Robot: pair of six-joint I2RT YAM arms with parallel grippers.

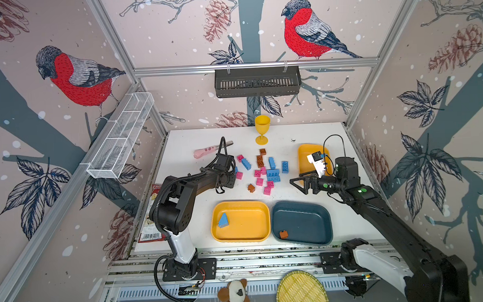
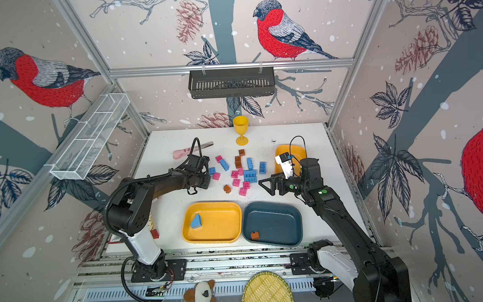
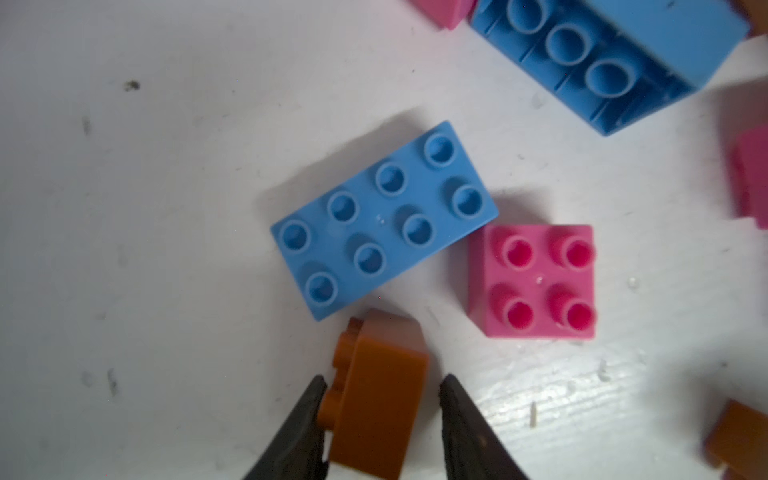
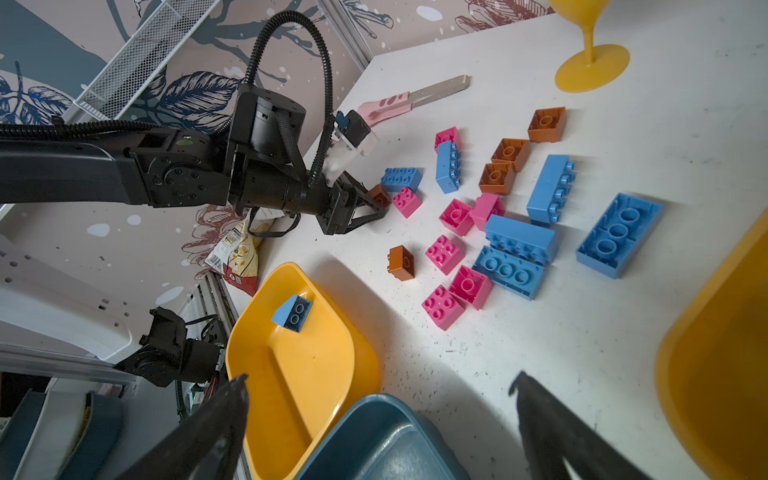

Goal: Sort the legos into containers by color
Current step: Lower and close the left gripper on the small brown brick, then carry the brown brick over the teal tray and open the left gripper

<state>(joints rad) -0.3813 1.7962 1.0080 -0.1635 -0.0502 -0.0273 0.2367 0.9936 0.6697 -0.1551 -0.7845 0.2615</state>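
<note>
Left tool (image 3: 383, 379) straddling brown brick (image 3: 374, 415), arm (image 1: 200, 180) stretched low

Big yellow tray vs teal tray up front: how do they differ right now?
Colour: the big yellow tray is yellow, the teal tray dark teal. Contents: the yellow tray holds one blue wedge; the teal tray holds one brown brick. Shared: both are shallow rounded rectangles, side by side.
</note>
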